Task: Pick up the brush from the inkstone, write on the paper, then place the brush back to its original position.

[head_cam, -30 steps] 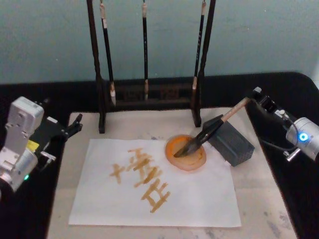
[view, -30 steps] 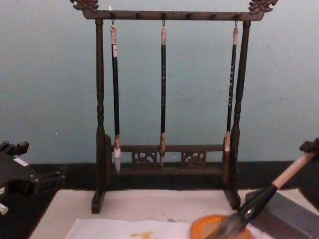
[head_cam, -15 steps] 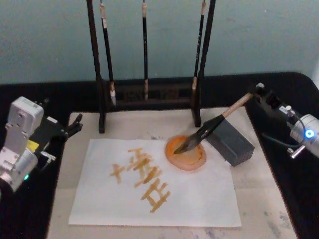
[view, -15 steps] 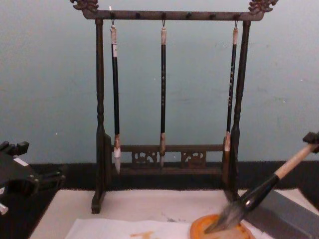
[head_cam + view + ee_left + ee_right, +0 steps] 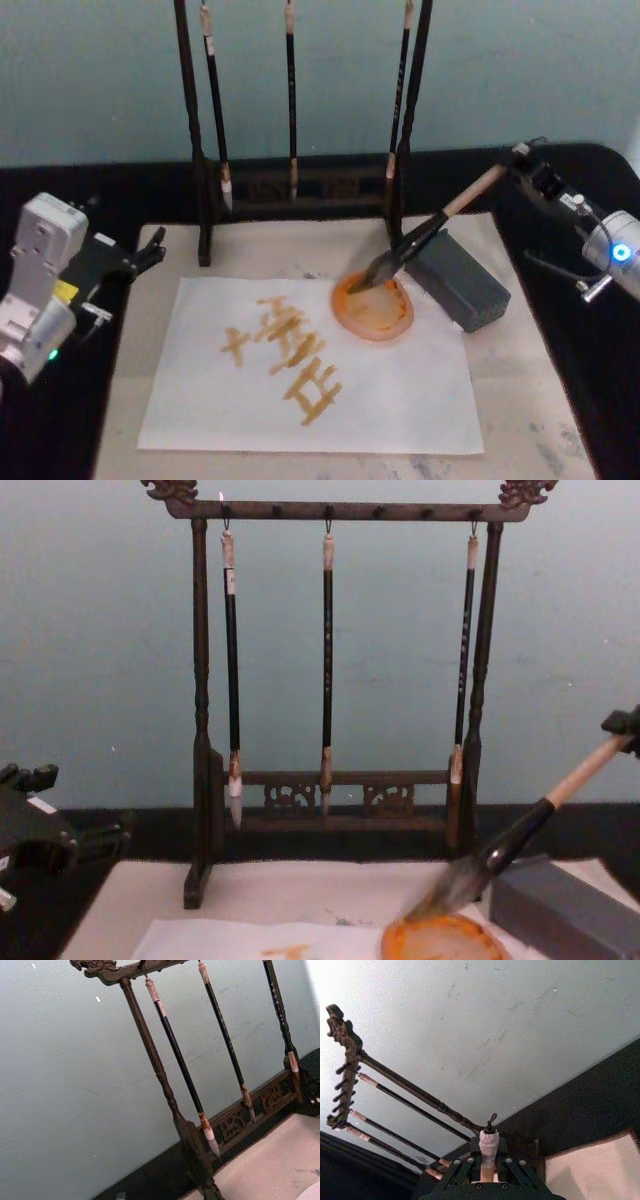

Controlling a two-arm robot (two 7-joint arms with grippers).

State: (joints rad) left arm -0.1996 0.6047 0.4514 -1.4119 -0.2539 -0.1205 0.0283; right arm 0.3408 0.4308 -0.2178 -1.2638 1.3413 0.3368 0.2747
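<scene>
Black left gripper (image 5: 148,252) sits parked off the left side of the beige mat (image 5: 520,380), well apart from the task stuff; it's open. White paper (image 5: 400,400) with orange strokes lies on the mat; the orange inkstone (image 5: 392,325) sits on the paper's far right part. The brush (image 5: 465,198) is tilted over it, bristles down at the dish's far rim, handle rising rightward above the grey block (image 5: 465,285); the right gripper (image 5: 520,160) is clamped on the handle's top end.
</scene>
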